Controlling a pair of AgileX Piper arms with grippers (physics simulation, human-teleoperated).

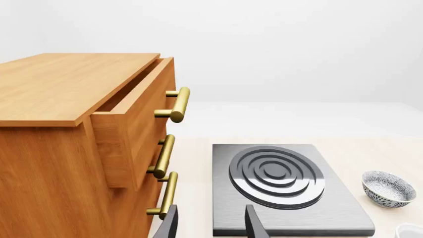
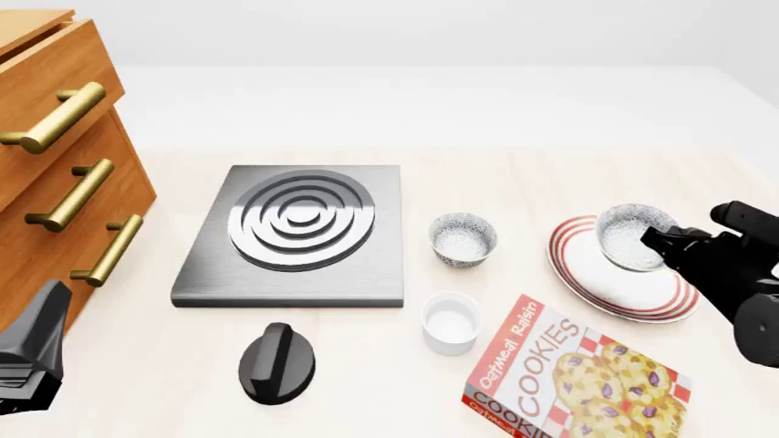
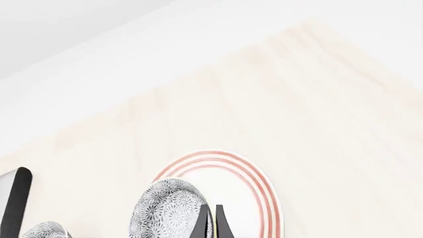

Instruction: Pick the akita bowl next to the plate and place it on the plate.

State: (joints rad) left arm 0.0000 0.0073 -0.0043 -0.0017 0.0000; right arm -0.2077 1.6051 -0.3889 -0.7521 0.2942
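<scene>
Right fingers (image 2: pixel 658 239): we are pinching the rim of the akita bowl (image 2: pixel 633 236) between them, closed on its near-right edge; in the right wrist view the two dark fingers (image 3: pixel 201 225) are sitting almost together with the bowl's wall between them
Akita bowl: we are holding it tilted over the plate (image 2: pixel 608 283), its whitish inside facing the front camera; whether it is touching the plate we cannot tell
Plate: lying on the desk (image 2: pixel 487 128) at the right, red rings showing around its rim, the bowl over its far part
Second speckled bowl (image 2: pixel 462 239): standing upright on the desk, just left of the plate and right of the stove plate (image 2: pixel 298 233)
White ramekin (image 2: pixel 451 321): sitting nearer than the second bowl, just left of the cookie box (image 2: pixel 572 379)
Black knob (image 2: pixel 277 362): lying near the stove plate's near edge
Wooden cabinet (image 2: pixel 61 155): standing at the far left, its top drawer slightly out in the left wrist view
Left fingers (image 1: pixel 210 225): we are keeping them apart, holding nothing, low at the left near the cabinet
</scene>
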